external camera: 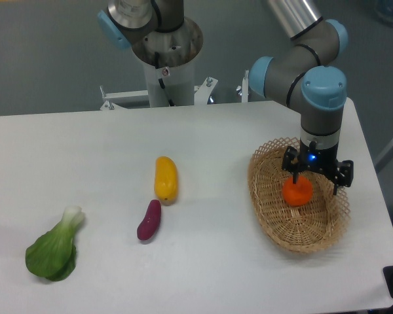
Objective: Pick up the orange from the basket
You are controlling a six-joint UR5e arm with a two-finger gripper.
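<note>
Orange (297, 193) sits inside the basket (273, 219), upper middle, roughly 1 o'clock of basket centre. Gripper (312, 178) is directly over it, fingers spread wide; one finger at the orange's 11 o'clock, the other well off at 3 o'clock. Not clamped. Fruit looks light, firm, smooth, likely a bit slippery. Best hold: across the widest part, jaws centred, moderate squeeze.

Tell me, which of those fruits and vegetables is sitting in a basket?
The orange. It alone lies in the basket, under the gripper; the yellow, purple and green ones lie on the bare table.
</note>
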